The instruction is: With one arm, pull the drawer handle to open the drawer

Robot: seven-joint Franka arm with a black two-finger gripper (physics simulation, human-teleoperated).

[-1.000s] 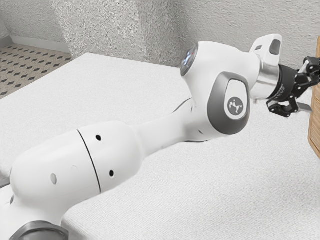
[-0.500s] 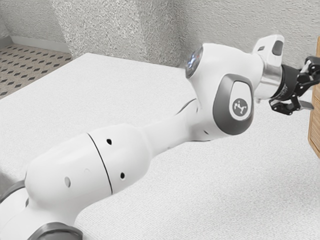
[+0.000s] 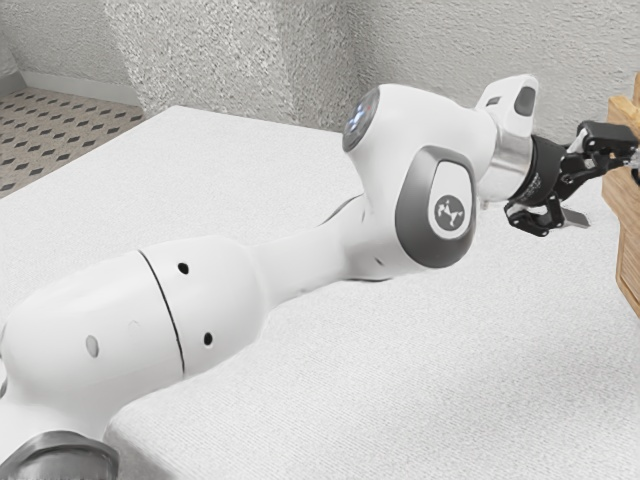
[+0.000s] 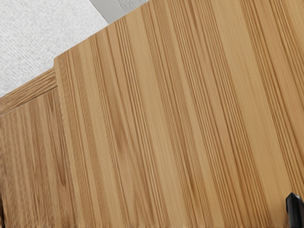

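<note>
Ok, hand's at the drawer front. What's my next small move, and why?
Probably a short, straight pull toward the exterior view's left. The gripper is at the drawer, which juts only slightly proud of the cabinet below, so it looks barely open.

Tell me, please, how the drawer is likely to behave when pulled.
The drawer looks like solid wood, so probably stiff and fairly heavy. Its front stands out from the cabinet, so it should slide straight rather than tip. Its face looks flat and smooth, but there's a handle to pull by, so the gripper probably won't slip.
</note>
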